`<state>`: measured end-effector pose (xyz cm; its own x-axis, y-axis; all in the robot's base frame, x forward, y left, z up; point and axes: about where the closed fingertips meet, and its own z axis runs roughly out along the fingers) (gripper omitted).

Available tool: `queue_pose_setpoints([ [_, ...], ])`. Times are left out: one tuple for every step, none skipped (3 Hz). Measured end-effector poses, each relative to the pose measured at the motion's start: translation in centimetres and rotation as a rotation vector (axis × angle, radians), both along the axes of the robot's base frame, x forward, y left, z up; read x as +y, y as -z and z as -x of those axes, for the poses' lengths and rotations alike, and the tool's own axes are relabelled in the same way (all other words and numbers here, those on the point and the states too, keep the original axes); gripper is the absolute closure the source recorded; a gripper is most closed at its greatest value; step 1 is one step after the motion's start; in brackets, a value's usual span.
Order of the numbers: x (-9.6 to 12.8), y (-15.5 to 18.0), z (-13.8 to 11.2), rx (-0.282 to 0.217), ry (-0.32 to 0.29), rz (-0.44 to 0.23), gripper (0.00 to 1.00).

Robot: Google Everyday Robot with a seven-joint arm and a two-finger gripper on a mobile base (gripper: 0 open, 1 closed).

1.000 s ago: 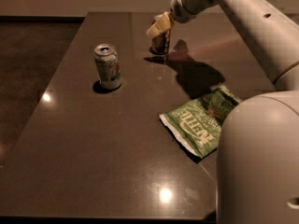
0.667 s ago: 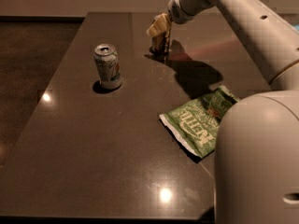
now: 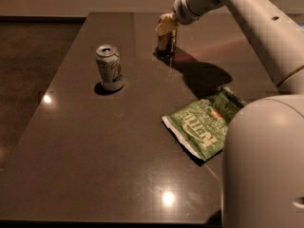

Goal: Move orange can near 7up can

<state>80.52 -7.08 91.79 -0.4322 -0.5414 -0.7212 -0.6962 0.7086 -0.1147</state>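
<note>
The orange can (image 3: 167,45) stands upright at the far middle of the dark table (image 3: 95,141); it looks dark bronze and its upper part is hidden by the gripper. My gripper (image 3: 166,28) is down over the top of that can, with the arm reaching in from the upper right. The 7up can (image 3: 109,67), pale silver-green with a silver top, stands upright to the left and a little nearer, well apart from the orange can.
A green chip bag (image 3: 206,123) lies flat at the table's right side, near my pale body (image 3: 263,165). The table's left edge (image 3: 45,80) borders a dark floor. The arm casts a shadow (image 3: 204,77) between the orange can and the bag.
The gripper has stayed at the top of the orange can with only a slight shift. The orange can has shifted slightly right; the 7up can and the chip bag are where they were.
</note>
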Motion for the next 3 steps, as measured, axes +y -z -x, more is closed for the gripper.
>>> queue_pose_setpoints([
  [0.2, -0.8, 1.8, 0.006, -0.054, -0.008, 0.88],
  [1.0, -2.0, 4.7, 0.003, -0.139, -0.022, 1.00],
  [2.3, -3.3, 8.2, -0.011, -0.245, -0.046, 1.00],
])
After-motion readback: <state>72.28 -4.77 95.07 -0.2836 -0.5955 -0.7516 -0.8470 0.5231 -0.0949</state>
